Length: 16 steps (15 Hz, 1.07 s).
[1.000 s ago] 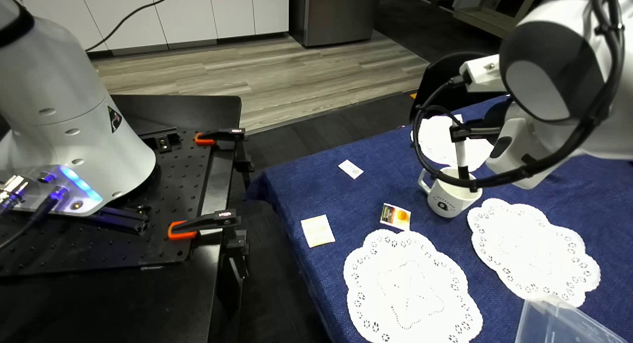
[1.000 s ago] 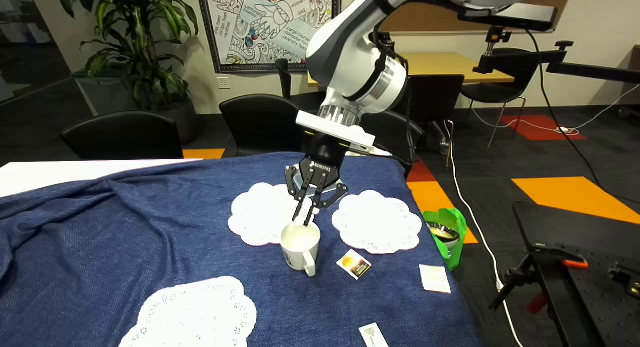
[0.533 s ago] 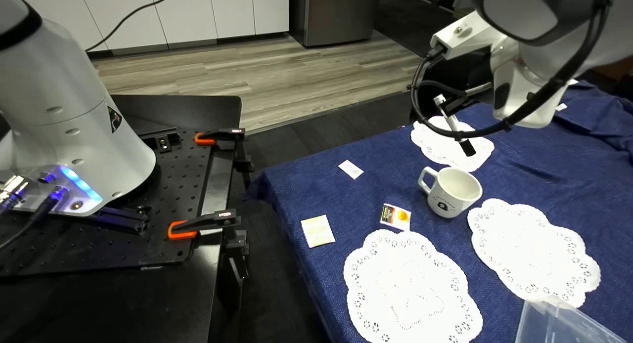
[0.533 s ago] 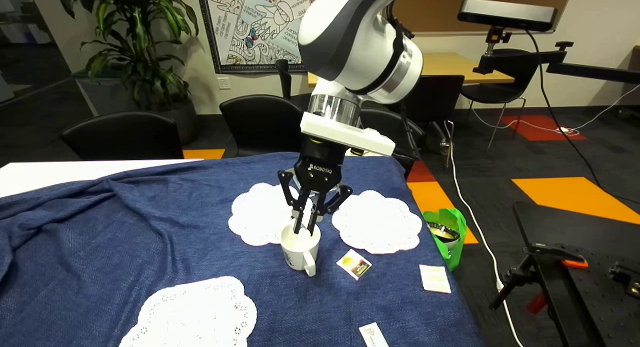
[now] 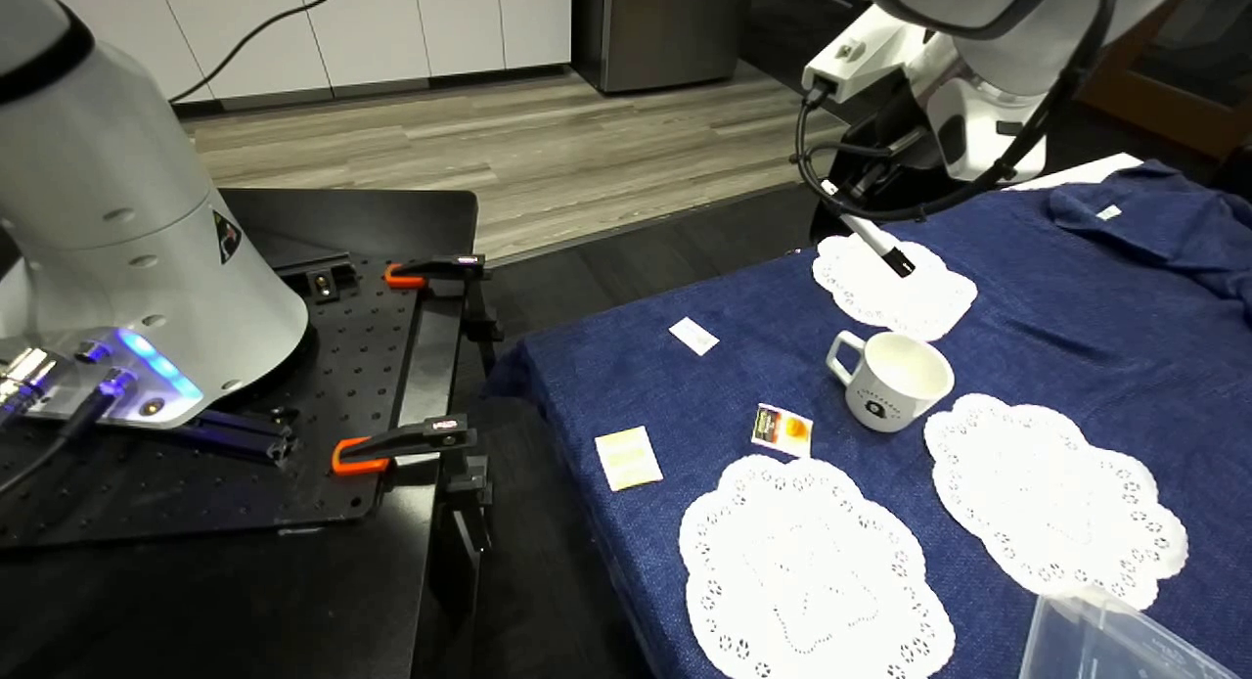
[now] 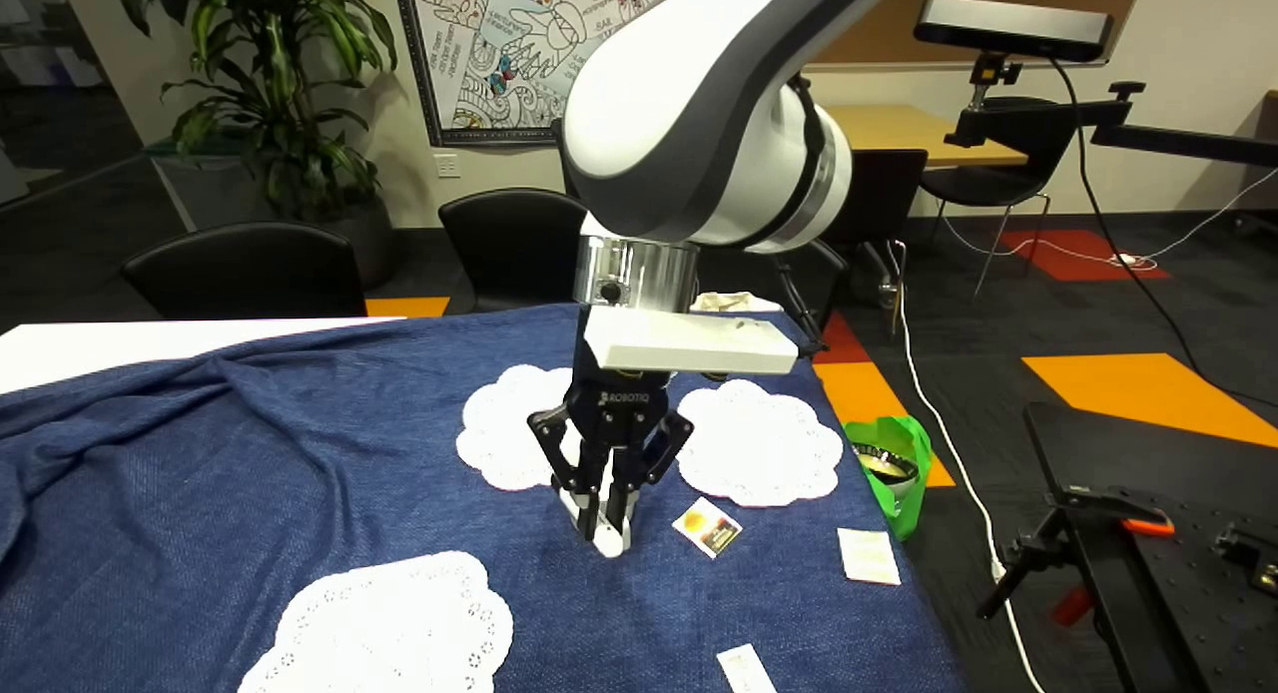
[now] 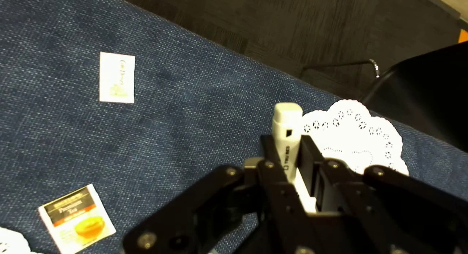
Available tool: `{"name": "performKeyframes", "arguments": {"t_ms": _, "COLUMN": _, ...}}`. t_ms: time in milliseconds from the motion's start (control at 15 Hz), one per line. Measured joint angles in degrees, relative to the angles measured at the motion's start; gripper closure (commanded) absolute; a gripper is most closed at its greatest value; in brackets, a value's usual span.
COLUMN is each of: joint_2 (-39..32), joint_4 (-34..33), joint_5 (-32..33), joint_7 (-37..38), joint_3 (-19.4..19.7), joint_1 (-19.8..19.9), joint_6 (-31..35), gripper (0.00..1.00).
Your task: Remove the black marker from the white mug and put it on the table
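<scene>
I have the claw clamped on the black-ended marker, which has just swung from upright over the white mug to tilted and clear, leaving, I judge, only the set-down. That mug and a doily beneath could crowd it, so I'd aim for bare table left of the claw in the wrist view, short of the tea packet.

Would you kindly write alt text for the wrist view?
A black two-fingered gripper holds a white cylindrical marker above a navy-blue cloth-covered table. At right lies a scalloped white lace doily; at left, a white rectangular paper card and a printed tea packet.
</scene>
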<state>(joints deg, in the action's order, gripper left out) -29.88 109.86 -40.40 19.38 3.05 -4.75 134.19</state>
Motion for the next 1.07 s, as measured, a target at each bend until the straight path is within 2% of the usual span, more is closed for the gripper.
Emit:
{"name": "performKeyframes", "arguments": {"t_ms": 67, "joint_2": 0.0, "joint_4": 0.02, "joint_5": 0.01, "joint_7": -0.01, "joint_3": 0.03, "joint_1": 0.14, "joint_6": 0.0, "gripper": 0.95}}
{"name": "performKeyframes", "arguments": {"t_ms": 200, "joint_2": -0.11, "joint_4": 0.02, "joint_5": 0.14, "joint_7": -0.03, "joint_3": 0.02, "joint_1": 0.41, "joint_6": 0.57, "gripper": 0.95}}
{"name": "performKeyframes", "arguments": {"t_ms": 400, "joint_2": -1.26, "joint_4": -0.15, "joint_5": 3.43, "joint_7": -0.03, "joint_3": 0.02, "joint_1": 0.53, "joint_6": 6.11, "gripper": 0.95}}
{"name": "performKeyframes", "arguments": {"t_ms": 733, "joint_2": -3.49, "joint_4": -0.88, "joint_5": 15.26, "joint_7": 0.06, "joint_3": -0.35, "joint_1": -0.17, "joint_6": 13.36, "gripper": 0.95}}
{"name": "performKeyframes", "arguments": {"t_ms": 1067, "joint_2": -4.5, "joint_4": -2.17, "joint_5": 28.21, "joint_7": 0.03, "joint_3": -0.38, "joint_1": -2.49, "joint_6": 14.1, "gripper": 0.95}}
